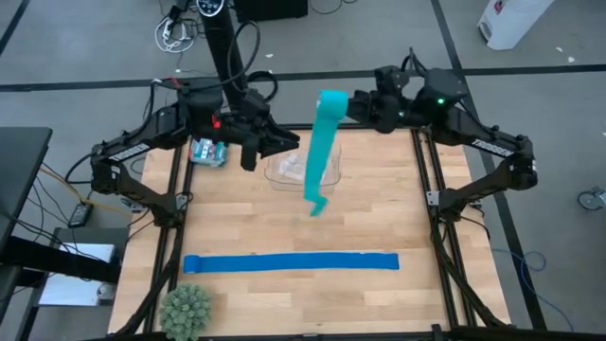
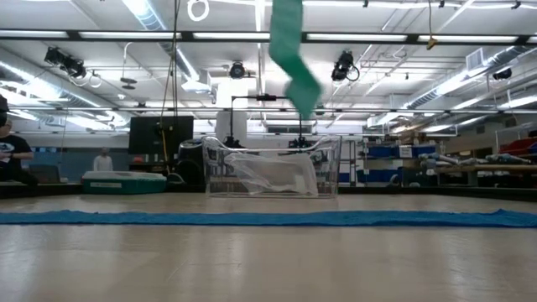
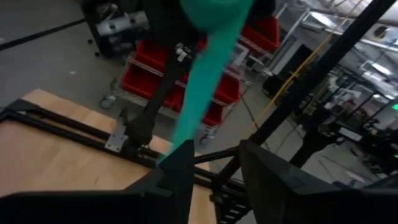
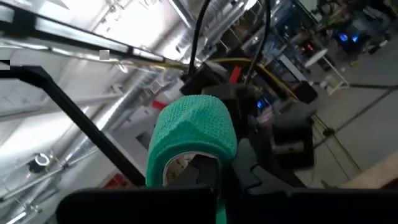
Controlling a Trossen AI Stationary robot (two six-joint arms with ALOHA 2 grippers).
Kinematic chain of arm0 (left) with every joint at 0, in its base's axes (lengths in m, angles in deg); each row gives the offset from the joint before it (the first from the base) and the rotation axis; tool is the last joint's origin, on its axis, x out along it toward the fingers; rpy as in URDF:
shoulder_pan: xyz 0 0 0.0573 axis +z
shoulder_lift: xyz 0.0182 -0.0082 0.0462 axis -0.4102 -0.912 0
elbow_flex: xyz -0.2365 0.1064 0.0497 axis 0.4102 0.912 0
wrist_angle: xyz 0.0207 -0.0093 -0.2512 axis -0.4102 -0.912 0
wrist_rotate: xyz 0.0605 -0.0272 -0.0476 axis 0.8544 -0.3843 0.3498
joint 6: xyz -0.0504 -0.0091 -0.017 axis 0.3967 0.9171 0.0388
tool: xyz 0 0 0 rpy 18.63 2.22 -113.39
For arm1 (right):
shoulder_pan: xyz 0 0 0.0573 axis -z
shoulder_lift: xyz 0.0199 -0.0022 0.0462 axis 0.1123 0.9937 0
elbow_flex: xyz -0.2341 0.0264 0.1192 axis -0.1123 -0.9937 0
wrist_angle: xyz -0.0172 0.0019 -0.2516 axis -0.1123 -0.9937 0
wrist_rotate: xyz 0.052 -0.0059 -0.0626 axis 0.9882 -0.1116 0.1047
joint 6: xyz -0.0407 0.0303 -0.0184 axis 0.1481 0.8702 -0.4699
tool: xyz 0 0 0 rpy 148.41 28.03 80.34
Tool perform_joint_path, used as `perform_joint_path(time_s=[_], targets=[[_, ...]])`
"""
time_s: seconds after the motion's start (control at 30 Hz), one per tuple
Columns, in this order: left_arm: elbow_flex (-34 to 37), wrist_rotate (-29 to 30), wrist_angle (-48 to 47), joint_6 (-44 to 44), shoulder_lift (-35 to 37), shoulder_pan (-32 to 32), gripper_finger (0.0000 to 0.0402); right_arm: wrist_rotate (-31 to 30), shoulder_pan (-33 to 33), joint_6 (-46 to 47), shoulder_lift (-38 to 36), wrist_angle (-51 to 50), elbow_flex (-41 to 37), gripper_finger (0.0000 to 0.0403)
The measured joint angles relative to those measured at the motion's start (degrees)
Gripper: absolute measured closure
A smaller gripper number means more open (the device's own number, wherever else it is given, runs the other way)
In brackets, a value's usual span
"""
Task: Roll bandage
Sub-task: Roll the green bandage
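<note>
The teal bandage [image 1: 322, 152] hangs in the air over the table's far middle. Its upper end is wound into a small roll [image 4: 193, 134] at my right gripper [image 1: 345, 104], which is shut on it. The free tail [image 2: 304, 88] dangles above a clear container, clear of the table. My left gripper [image 1: 280, 142] is open and empty just left of the hanging strip, which passes beyond its fingers in the left wrist view [image 3: 208, 87]. A darker blue strip [image 1: 289, 262] lies flat along the near part of the table. My right gripper holds the bandage by its rolled upper end [image 4: 186, 158], coming level from the table's right side. The roll covers the fingertips, so the kind of hold does not show. The roll is lifted clear, and the rest of the strip [image 1: 318, 180] hangs slack below it.
A clear plastic container [image 1: 303, 169] stands under the bandage at the far middle. A small teal box [image 1: 208, 152] lies at the far left. A green spiky plant [image 1: 185, 310] sits at the near left corner. People show in the room beyond [image 2: 13, 151].
</note>
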Motion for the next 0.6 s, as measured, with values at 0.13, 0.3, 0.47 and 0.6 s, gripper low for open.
perform_joint_path(time_s=[0.13,0.3,0.47,0.6], targets=[[0.0,2.11,-0.18,-0.96,-1.03,-0.69,0.0266,1.67,0.47,2.18,1.26,1.4,-0.04,0.0397],[0.02,2.96,-0.55,-1.33,-2.99,-1.06,0.0266,2.62,-0.45,3.49,2.77,1.79,-0.01,0.0398],[0.04,3.52,-0.53,-1.43,-4.23,-1.14,0.0274,2.38,-1.31,3.48,3.13,2.12,-0.02,0.0397],[0.04,3.55,-1.04,-2.65,-4.16,-1.56,0.0364,2.31,-1.32,3.46,3.13,2.66,-0.04,0.0398]])
